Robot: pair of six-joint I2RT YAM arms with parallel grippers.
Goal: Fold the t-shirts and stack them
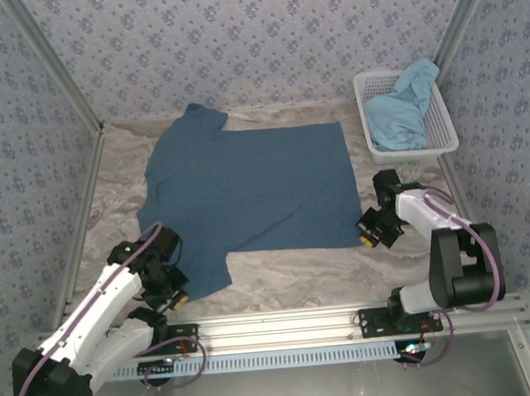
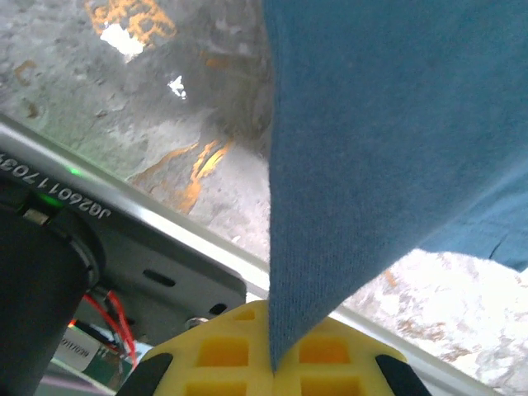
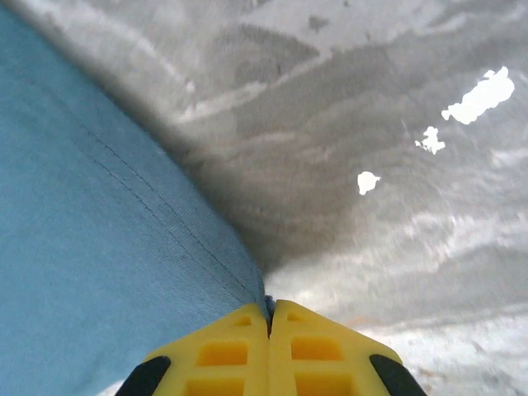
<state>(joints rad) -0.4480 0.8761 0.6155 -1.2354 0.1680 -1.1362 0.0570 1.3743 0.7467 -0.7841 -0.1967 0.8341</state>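
The dark shirt [image 1: 246, 186] lies spread out flat in the middle of the table [image 1: 298, 273]. Its sleeves are on the left side and its bottom edge is on the right. One sleeve points to the far wall and the other points to the near edge.

The left gripper [image 1: 173, 295] is at the near sleeve. Its yellow fingers [image 2: 223, 355] are pressed together and pinch the edge of the dark shirt. In the left wrist view the blue cloth goes up from between them, with the table and a metal rail [image 2: 165, 247] behind it.

The right gripper [image 1: 371, 235] is at the near right corner of the dark shirt. Its yellow fingers [image 3: 223, 351] are pressed together too, and they pinch the cloth right at the corner. A sewn line runs along the edge of the cloth there.

The light shirt [image 1: 403, 114] sits bunched up in the white basket [image 1: 439, 138] at the far right of the table. Part of it hangs over the far rim. It is well apart from both grippers
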